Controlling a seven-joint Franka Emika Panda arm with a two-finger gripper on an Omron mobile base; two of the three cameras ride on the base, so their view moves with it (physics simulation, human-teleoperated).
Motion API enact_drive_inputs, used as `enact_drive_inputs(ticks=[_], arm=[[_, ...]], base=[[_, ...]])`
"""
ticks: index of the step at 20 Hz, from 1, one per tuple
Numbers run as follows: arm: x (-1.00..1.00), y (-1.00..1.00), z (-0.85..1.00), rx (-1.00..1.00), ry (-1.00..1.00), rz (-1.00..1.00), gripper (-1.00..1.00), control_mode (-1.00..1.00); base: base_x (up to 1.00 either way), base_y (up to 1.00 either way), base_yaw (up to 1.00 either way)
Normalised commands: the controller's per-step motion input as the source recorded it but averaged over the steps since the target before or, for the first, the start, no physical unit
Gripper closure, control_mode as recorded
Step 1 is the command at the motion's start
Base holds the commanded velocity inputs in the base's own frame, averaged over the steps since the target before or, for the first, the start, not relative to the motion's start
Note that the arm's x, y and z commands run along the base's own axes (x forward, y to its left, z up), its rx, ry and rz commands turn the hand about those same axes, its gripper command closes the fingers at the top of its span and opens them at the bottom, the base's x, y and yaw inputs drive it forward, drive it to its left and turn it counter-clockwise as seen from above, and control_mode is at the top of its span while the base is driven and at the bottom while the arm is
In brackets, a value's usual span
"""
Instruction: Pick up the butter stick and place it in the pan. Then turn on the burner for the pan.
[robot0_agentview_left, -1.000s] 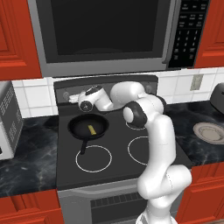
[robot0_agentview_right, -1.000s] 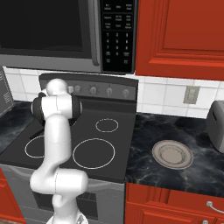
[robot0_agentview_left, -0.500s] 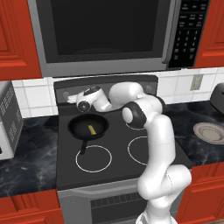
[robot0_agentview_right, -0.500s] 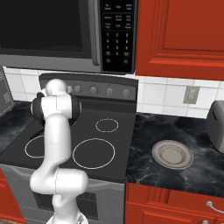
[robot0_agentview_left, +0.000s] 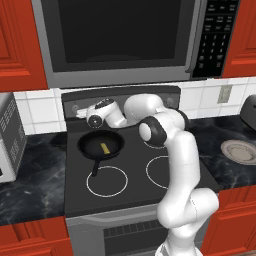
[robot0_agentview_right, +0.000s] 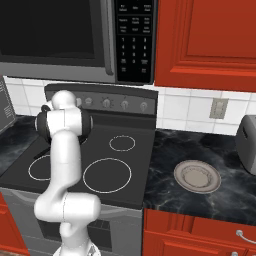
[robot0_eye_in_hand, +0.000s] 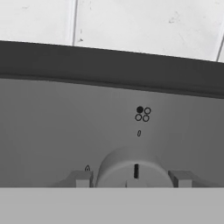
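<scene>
My claw (robot0_eye_in_hand: 131, 180) stands part open, one fingertip (robot0_eye_in_hand: 81, 178) at nine and one at three of the burner knob (robot0_eye_in_hand: 132, 168), gripping nothing yet.

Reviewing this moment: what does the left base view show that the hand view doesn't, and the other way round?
Left base view alone: the butter stick lying in the pan on the rear left burner, the microwave above, and a grey plate on the counter. Hand view alone: a close look at one stove knob with its marker line upright, flanked by the fingertips, and a four-circle burner symbol with the upper-left dot filled. Both share the stove's control panel and white tiles.
</scene>
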Motion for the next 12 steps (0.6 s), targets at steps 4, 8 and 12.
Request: enact_drive_inputs(ticks=[4, 8, 12], arm=[[0.12, -0.03, 0.00, -0.07, 0.03, 0.00, 1.00, -1.00], [0.11, -0.01, 0.00, -0.09, 0.02, 0.00, 1.00, -1.00], [0.11, 0.00, 0.00, -0.12, 0.00, 0.00, 1.00, -1.00]], base=[[0.00, 0.00, 0.00], [0.00, 0.00, 0.00], [0.00, 0.00, 0.00]])
